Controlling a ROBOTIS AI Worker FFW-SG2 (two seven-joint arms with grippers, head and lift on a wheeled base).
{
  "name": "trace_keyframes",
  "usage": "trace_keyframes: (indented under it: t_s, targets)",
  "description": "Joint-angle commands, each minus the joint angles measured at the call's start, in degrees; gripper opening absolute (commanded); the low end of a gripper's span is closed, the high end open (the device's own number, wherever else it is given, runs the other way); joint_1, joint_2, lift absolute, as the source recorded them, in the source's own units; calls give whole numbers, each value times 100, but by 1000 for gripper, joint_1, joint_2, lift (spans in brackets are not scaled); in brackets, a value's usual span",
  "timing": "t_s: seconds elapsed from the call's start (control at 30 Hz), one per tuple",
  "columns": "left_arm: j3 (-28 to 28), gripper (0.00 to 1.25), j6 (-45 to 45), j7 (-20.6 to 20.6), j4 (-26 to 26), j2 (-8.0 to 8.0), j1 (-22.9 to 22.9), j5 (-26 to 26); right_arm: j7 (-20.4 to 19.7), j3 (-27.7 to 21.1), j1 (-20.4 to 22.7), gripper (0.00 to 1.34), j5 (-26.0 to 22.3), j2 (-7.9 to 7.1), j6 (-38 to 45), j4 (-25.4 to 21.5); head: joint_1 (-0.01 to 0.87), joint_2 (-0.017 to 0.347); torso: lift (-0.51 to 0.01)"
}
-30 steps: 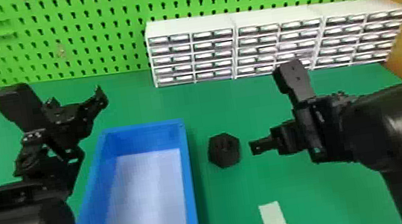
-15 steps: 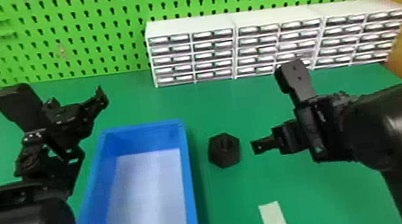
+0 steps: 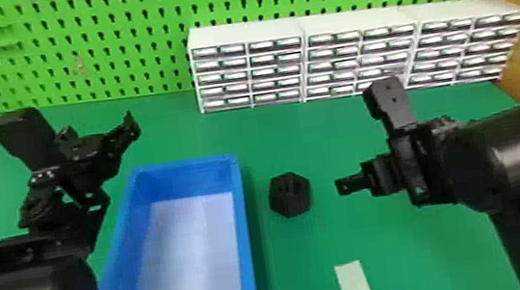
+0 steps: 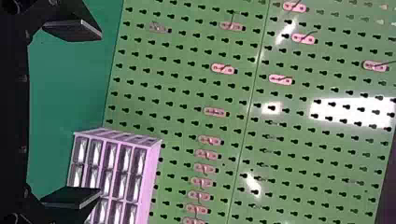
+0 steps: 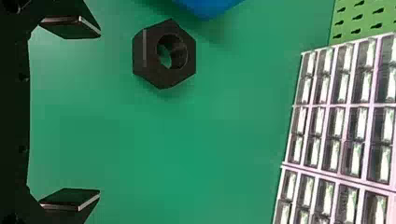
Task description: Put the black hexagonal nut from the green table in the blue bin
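Black hexagonal nut [image 3: 290,207]: set on tabletop [image 3: 271,126], right of blue bin [image 3: 243,237]
Right gripper [image 3: 385,178]: fingers spread, near nut
Left gripper [image 3: 98,139]: fingers spread

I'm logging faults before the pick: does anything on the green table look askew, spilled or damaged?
Nothing looks spilled or damaged; only the pale strip right of the blue bin lies slightly out of line with it.
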Motion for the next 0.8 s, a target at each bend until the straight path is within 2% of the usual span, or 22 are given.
trace_keyframes:
  t_s: [0.0, 0.37, 0.77]
  targets:
    - [-13, 1138, 1, 0, 8, 0, -3, -4, 0, 27, -127, 1238, -5, -31, 8, 251, 692, 8, -97]
    - [-4, 1138, 1, 0, 26, 0, -12, -4, 0, 221, -576, 1238, -93, -146, -299, 1138, 692, 8, -97]
    - [5, 1138, 1, 0, 26, 0, -12, -4, 70, 370, -980, 1238, -129, -146, -1046, 2246, 692, 8, -97]
